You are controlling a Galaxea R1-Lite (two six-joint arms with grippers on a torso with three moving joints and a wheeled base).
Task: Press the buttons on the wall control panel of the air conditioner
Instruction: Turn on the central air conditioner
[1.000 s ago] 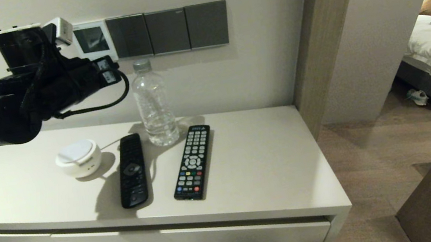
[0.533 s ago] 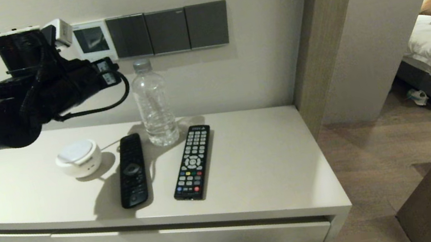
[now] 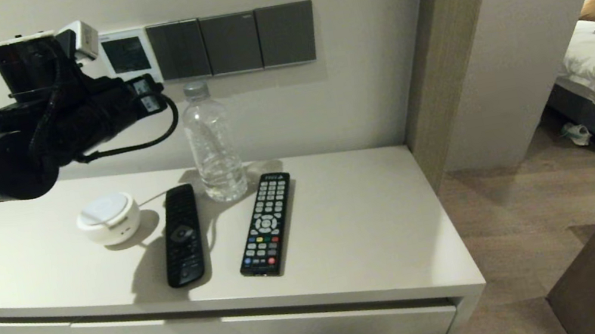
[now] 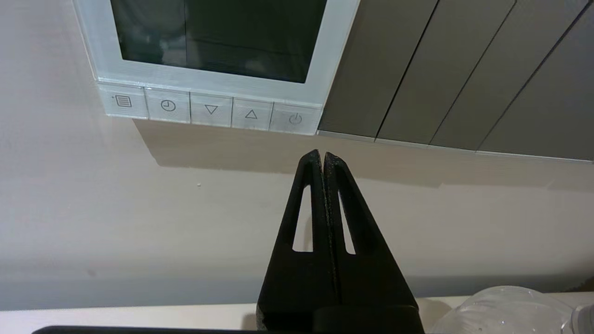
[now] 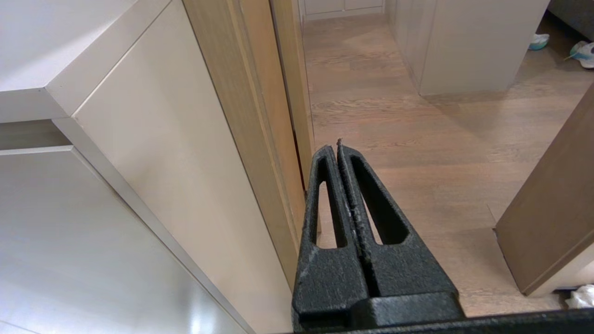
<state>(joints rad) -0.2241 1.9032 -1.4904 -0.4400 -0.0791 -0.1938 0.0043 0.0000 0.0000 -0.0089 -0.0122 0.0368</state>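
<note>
The white wall control panel point(image 3: 128, 55) hangs on the wall left of the switch plates, and its screen is dark. In the left wrist view the panel point(image 4: 341, 46) fills the top, with its row of pale buttons point(image 4: 211, 110) along the lower edge. My left gripper point(image 3: 159, 93) is shut and empty. Its tips point(image 4: 322, 155) sit just below the power button point(image 4: 295, 119) at the row's end, apart from it. My right gripper point(image 5: 337, 147) is shut and empty, parked low beside the cabinet's side and out of the head view.
Three dark grey switch plates point(image 3: 232, 43) adjoin the panel. On the cabinet top point(image 3: 356, 229) stand a water bottle point(image 3: 212, 142), a black remote point(image 3: 182, 234), a keyed remote point(image 3: 266, 224) and a white round device point(image 3: 108, 218). A doorway opens on the right.
My left gripper dipped slightly half a second ago and has risen a little again, staying under the panel's lower edge. Nothing else has moved.
</note>
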